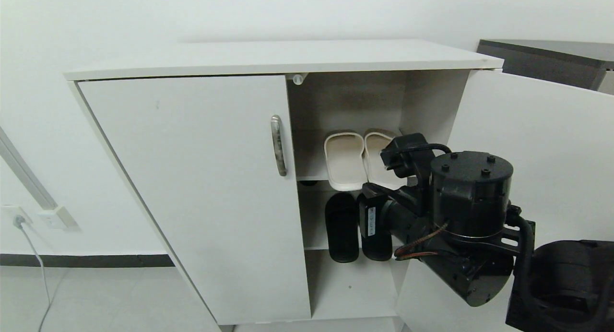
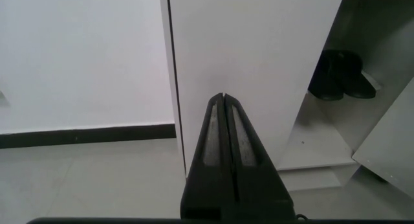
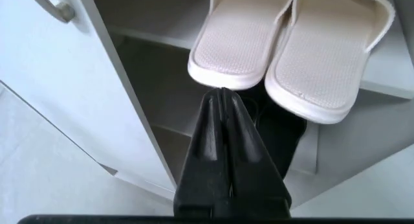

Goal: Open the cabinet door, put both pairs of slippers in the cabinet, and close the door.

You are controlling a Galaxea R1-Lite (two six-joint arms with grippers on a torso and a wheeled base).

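Standing cabinet (image 1: 283, 58): white, against a white wall; the left door (image 1: 192, 178) is closed and has a metal handle (image 1: 278, 146), and the right door (image 1: 542, 145) is swung wide open.
Upper shelf: the white slippers (image 1: 344, 160) lie side by side and touching, with their rounded ends overhanging the shelf's front edge.
Lower shelf: the black slippers (image 1: 341, 226) lie side by side directly under the white pair, and they also jut past the front edge.
Bottom compartment: a bare white floor panel.
Right arm (image 1: 470, 197): extended into the open half of the cabinet, in front of both shelves.
Right gripper (image 3: 223, 101): fingers pressed together with nothing between them; the tip sits just below the white slippers' overhanging ends and in front of the black pair.
Left gripper (image 2: 223, 104): fingers pressed together and empty, pointed at the closed left door, low near the floor.
White slippers, surface: a fine woven texture on the soles, a smooth raised rim and cream colouring.
Black slippers, surface: plain matt black.
Surroundings: a wall socket with a cable (image 1: 19, 221) is to the cabinet's left, and a grey unit (image 1: 551, 58) stands behind the open door.
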